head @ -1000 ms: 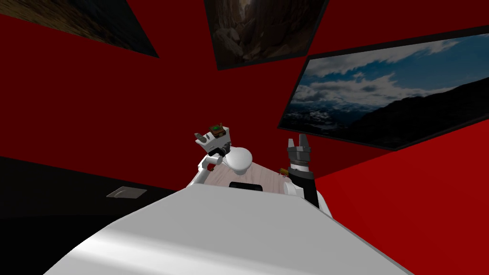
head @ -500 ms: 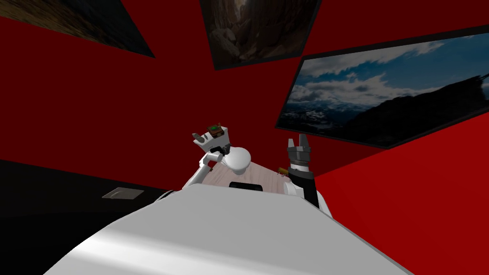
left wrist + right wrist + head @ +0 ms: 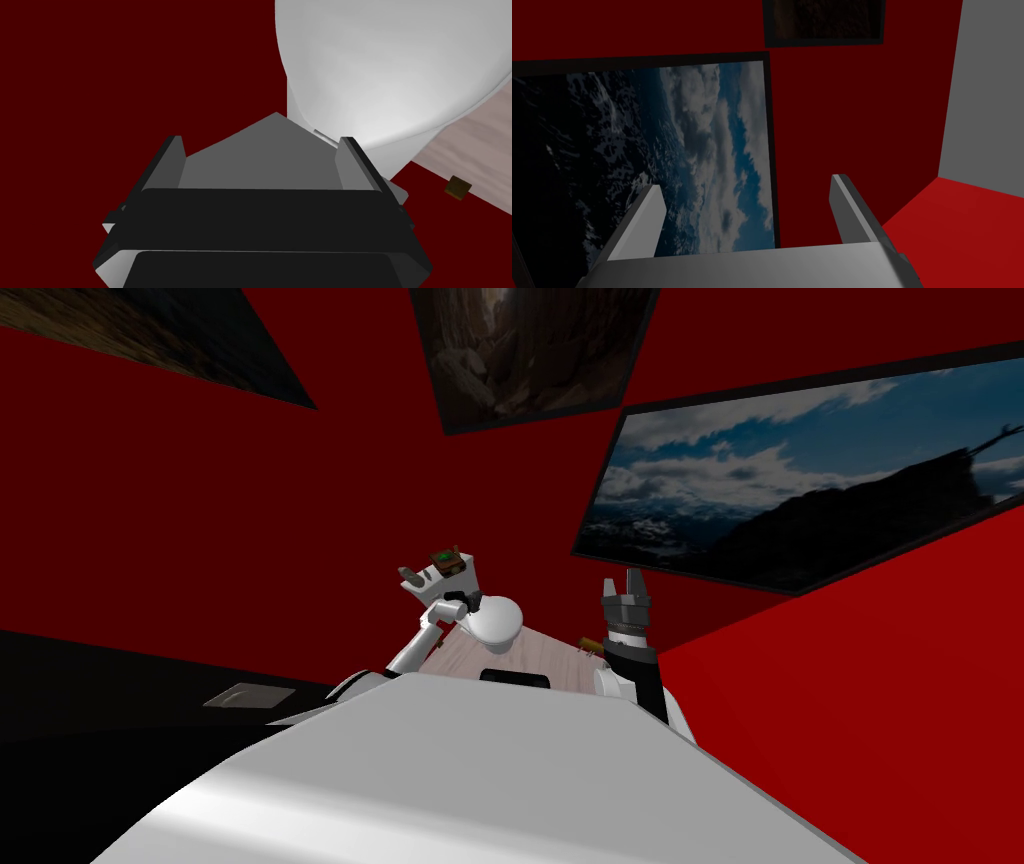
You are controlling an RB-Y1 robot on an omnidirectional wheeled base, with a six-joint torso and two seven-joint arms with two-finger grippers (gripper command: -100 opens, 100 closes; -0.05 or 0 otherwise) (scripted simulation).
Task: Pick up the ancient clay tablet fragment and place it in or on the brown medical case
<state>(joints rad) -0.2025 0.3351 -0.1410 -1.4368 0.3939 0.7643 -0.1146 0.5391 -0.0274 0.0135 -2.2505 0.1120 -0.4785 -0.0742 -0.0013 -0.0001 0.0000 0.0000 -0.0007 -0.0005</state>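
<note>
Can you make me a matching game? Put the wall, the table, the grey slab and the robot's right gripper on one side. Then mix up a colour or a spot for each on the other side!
Things
1. wall
2. table
3. grey slab
4. right gripper

Matches
A. open, holding nothing
B. dark red
C. between the fingers of the left gripper
D. pale wood

Pairs: 1-B, 2-D, 3-C, 4-A
</note>
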